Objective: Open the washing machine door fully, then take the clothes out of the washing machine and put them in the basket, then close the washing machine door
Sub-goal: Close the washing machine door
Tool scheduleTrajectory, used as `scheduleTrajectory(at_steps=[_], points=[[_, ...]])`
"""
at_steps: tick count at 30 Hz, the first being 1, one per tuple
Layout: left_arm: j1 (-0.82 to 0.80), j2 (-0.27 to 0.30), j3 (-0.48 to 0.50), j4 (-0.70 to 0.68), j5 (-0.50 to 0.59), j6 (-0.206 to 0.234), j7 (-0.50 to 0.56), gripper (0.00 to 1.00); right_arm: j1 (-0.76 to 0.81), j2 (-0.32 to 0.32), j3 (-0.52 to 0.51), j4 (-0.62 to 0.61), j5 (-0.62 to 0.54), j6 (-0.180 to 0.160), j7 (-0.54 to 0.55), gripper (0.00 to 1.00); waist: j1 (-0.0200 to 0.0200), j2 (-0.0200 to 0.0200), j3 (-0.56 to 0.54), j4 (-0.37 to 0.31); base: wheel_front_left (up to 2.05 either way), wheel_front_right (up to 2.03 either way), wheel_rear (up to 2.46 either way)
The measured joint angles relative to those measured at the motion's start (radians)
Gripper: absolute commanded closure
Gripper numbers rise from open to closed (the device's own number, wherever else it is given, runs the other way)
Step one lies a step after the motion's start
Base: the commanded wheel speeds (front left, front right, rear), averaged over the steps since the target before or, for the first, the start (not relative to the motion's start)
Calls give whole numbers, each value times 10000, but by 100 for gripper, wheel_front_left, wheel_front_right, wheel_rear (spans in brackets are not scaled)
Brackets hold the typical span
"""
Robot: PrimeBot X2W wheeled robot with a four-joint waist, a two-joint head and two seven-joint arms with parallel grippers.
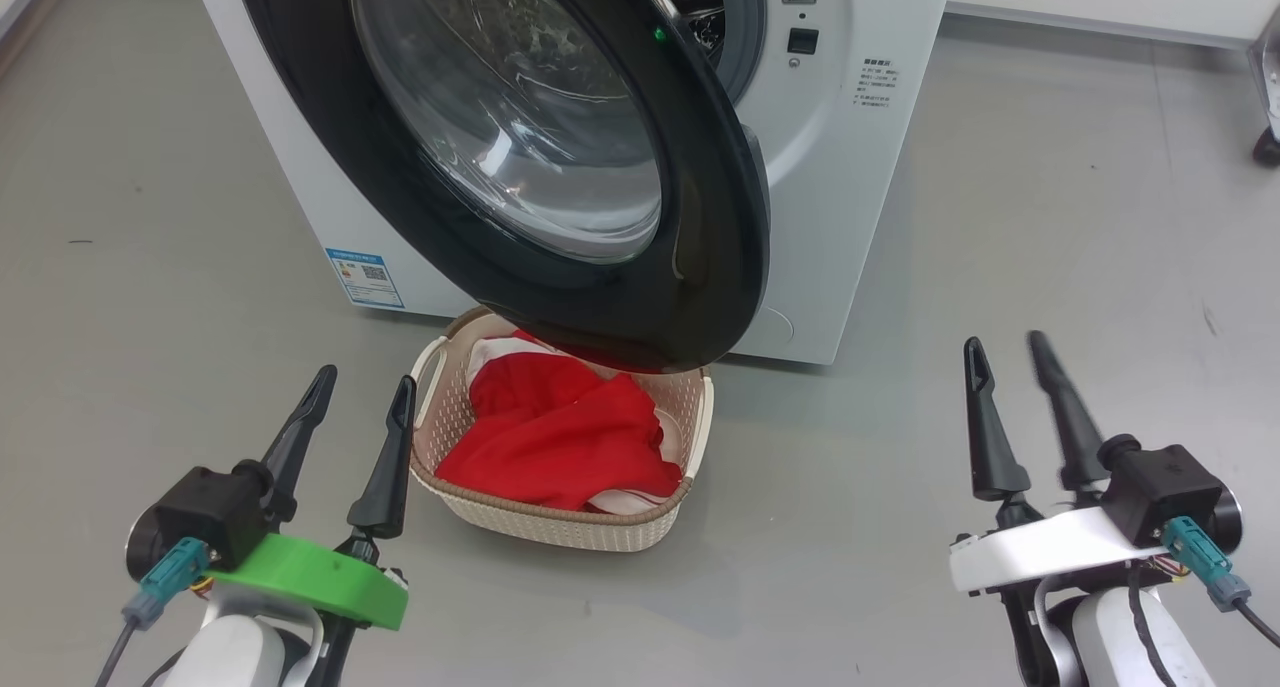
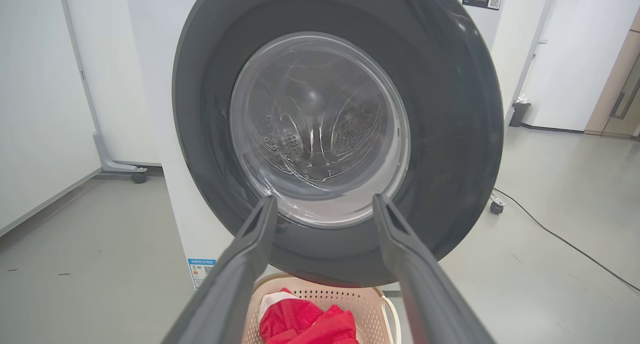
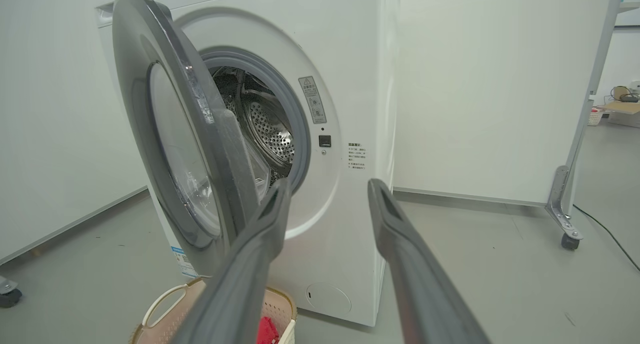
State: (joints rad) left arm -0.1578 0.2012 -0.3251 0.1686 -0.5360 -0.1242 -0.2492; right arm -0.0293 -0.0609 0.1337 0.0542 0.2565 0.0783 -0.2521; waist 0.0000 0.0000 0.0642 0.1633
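Green plastic mount on your left gripper (image 1: 365, 377), white one on your right gripper (image 1: 1005, 342). Both sit low at the near edge, fingers spread apart, nothing between them and touching nothing.

Just past the left one, the basket (image 1: 560, 537) sits on the grey floor with the clothes (image 1: 560, 432) piled inside, red with a bit of white trim poking out.

The washing machine door (image 1: 700, 217) hangs partly open right above the back of the basket and covers its far rim from the head camera. It's swung out at an angle, so it stands between you and most of the mouth. From the right wrist you can see past its edge to the grey rubber ring (image 3: 297, 108) and the steel drum (image 3: 267, 128).

Labels on the washing machine (image 1: 860, 187): a blue label (image 1: 365, 277) with a QR code low on the front, plus a warning sticker (image 3: 312, 99) and a block of small print (image 1: 878, 79) beside the mouth. All too small to read.

Far right, there's a wheeled frame (image 3: 559, 199) by the wall.
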Motion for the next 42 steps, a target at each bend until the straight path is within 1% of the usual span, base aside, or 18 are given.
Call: scheduleTrajectory(at_steps=[3,6,13,23,29,34,42], points=[[2,-44,8,-115,8,0,0,0,-21,-40,272,-242,-150,98,0,100,0,0,80,9,0,0,0],[1,-136,8,-211,25,0,-2,0,-104,-226,663,-483,-320,236,0,100,0,0,223,31,0,0,0],[-29,-316,-90,-382,111,0,-2,0,-878,-882,1739,-479,-757,437,40,100,0,0,762,183,0,0,0],[-478,-621,-359,-614,128,0,-2,0,-2290,-1720,2897,-274,-920,439,539,100,0,0,1602,594,0,0,0],[-763,-750,-410,-732,190,0,-17,0,-3205,-2201,3722,-169,-704,439,763,100,0,0,2144,930,0,0,0],[-965,-911,-468,-805,188,0,-17,0,-3968,-2472,3939,-42,-541,439,872,100,0,0,2634,1196,0,0,0],[-1359,-1012,-460,-905,188,0,-21,0,-4841,-2951,3814,291,-203,441,988,100,0,0,3419,1548,0,0,0]])
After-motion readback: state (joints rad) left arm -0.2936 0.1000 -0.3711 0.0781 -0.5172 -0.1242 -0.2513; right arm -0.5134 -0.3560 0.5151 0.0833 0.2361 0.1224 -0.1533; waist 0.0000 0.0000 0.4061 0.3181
